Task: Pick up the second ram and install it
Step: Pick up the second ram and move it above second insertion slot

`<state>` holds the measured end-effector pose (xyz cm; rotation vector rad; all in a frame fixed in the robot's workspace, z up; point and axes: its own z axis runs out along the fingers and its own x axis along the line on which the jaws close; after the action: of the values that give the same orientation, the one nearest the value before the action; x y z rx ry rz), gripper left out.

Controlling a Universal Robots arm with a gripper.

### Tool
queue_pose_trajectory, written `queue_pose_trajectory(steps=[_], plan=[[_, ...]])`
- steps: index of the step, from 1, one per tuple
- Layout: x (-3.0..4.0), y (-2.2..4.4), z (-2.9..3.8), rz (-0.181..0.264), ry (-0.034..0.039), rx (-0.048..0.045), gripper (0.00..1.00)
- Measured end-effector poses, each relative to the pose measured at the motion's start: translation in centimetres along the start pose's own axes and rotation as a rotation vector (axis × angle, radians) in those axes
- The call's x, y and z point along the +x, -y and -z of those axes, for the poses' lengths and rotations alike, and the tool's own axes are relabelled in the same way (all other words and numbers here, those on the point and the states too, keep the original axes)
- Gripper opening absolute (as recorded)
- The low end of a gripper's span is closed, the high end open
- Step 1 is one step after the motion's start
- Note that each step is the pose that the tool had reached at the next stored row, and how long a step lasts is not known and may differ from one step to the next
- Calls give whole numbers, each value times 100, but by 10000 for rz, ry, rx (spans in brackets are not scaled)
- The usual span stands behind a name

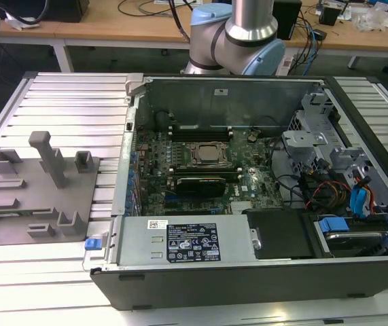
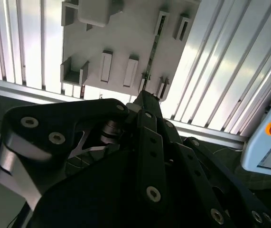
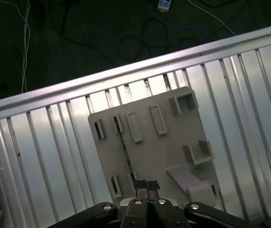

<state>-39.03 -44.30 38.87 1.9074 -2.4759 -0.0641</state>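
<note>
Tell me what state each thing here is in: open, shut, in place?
computer case: open, side panel off.
processor socket: processor in place, no cooler mounted over it.
second ram: standing on edge in the grey fixture, not yet picked up.
gripper: shut, holding nothing, above the second ram.

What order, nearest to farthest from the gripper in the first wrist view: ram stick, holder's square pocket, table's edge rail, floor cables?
1. ram stick, on edge in the grey holder, by the gripper.
2. square pocket, at the holder's corner.
3. edge rail, past the holder.
4. floor cables, down beyond the rail.
</note>
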Motion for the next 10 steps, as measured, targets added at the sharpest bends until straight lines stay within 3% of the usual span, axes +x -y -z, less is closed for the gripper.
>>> queue_pose_trajectory(steps=[8, 10], plan=[[-1, 0, 0, 168, -22, 1, 11], [-1, 0, 0, 169, -22, 1, 17]])
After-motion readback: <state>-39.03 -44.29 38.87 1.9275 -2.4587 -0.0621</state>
